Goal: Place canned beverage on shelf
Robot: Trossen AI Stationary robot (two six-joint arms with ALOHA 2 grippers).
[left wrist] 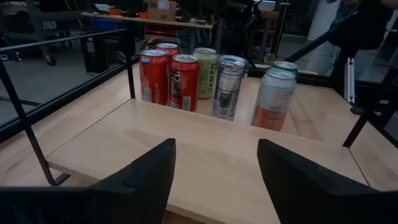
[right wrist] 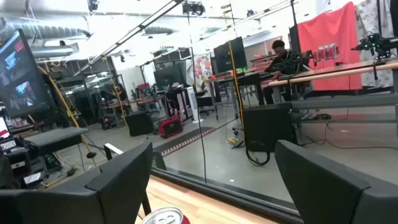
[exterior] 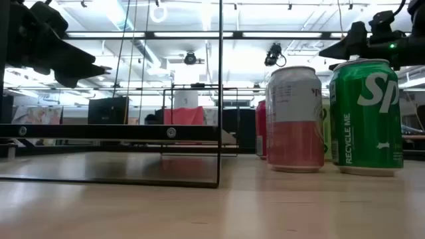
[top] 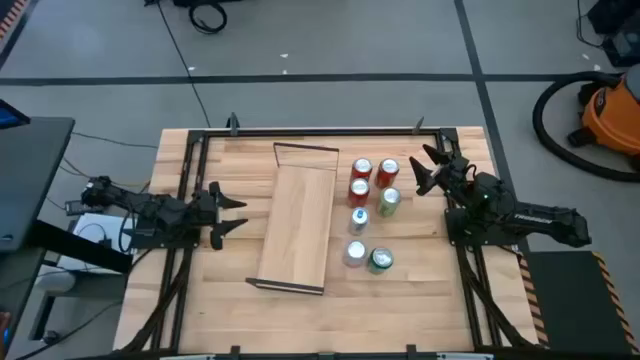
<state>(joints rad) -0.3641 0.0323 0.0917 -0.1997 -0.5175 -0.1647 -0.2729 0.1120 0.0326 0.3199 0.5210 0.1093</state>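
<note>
The shelf (top: 297, 228), a long narrow light-wood board with thin dark rod frames at its short ends, is seen lying flat on the slatted wooden table (top: 420, 300), near its middle, with nothing resting on it. Seven beverage cans are grouped on the table just beside the shelf's right long edge: three red cans (top: 361, 170) at the far end, a pale green can (top: 389, 201) next to them, a slim silver-blue can (top: 359, 218), a white-and-pink can (top: 355, 252) and a dark green can (top: 380, 260) nearest the front. All are upright and none is held.

The left tool (top: 232, 213) is held low over the table just left of the shelf, its two fingers (left wrist: 146, 177) parted and pointed across the board toward the cans; nothing is gripped between them. The right tool (top: 422, 170) is raised at the far right of the table, just beside the three red cans, its fingers (right wrist: 124, 174) spread apart and empty, with the top of a red can visible beneath it in its wrist view. In that view a person is seen seated at a desk in the room beyond
</note>
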